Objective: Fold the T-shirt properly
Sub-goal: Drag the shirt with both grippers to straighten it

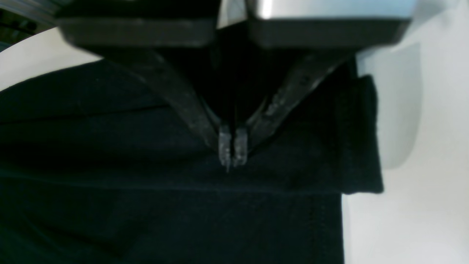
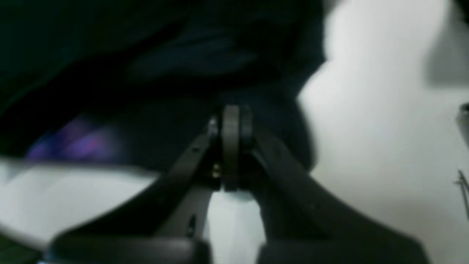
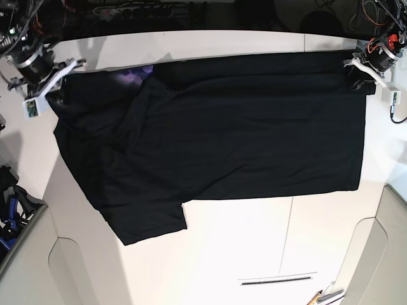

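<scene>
Right, black T-shirt (image 3: 254,152) lies flat-ish on counter (image 3: 222,248), long axis arm to arm. Loose sleeve farthest from me; folded band nearer, left end effector (image 1: 233,150) over one end, right end effector (image 2: 235,117) by the other. Both pairs of tips together.

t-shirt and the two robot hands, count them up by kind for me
T-shirt: 1
Robot hands (left hand, right hand): 2
Total: 3
</scene>
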Action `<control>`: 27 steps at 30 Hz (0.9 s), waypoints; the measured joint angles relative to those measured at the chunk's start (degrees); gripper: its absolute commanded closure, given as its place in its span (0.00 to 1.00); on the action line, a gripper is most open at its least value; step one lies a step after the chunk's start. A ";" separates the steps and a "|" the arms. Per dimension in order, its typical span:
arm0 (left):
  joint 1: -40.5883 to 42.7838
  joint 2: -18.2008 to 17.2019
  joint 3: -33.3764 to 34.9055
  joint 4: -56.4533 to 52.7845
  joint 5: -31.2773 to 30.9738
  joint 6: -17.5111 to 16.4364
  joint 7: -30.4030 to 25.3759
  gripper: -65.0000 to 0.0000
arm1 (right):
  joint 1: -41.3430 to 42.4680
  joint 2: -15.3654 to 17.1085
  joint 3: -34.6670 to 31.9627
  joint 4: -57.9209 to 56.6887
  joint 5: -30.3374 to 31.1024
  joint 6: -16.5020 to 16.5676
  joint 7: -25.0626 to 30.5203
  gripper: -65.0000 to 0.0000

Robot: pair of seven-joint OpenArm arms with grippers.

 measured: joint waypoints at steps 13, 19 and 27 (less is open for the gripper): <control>0.02 0.00 0.00 0.00 -0.07 0.00 0.15 1.00 | 1.14 -0.02 0.00 -10.43 0.09 -0.79 -3.15 1.00; 0.02 0.00 0.00 0.00 -0.24 -0.02 0.98 1.00 | -1.86 0.00 0.00 -5.92 -0.20 -0.85 -5.25 1.00; 0.17 0.04 -2.05 -0.07 -6.05 -0.48 2.73 1.00 | -0.20 0.02 0.00 -1.09 -0.31 -0.87 -5.31 1.00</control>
